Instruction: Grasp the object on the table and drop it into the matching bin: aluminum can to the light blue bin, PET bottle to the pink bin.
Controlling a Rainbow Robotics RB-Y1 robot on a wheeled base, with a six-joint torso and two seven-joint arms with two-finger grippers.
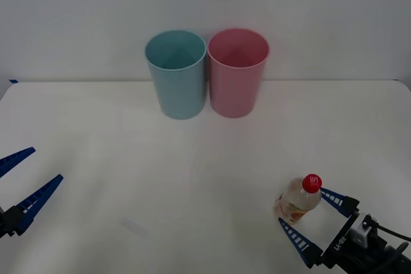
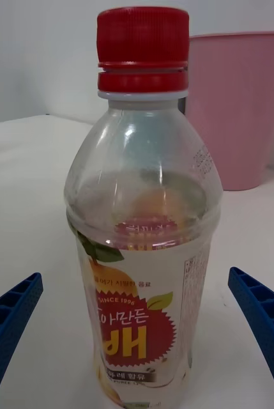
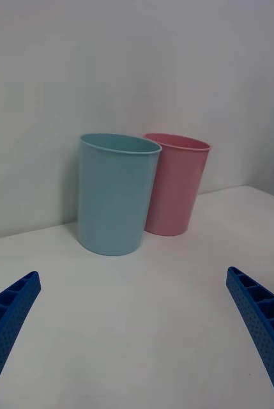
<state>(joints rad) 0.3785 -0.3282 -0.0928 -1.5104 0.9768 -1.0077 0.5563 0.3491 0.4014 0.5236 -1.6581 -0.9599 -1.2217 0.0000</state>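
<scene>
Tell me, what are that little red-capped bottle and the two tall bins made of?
The bottle looks like clear, thin plastic: you can see through its upper body, and a glossy printed label wraps the lower half; its red cap is ridged opaque plastic. The pink bin and light blue bin appear to be moulded plastic with a smooth, soft-sheen finish and plain rims, though painted metal cannot be ruled out.
</scene>
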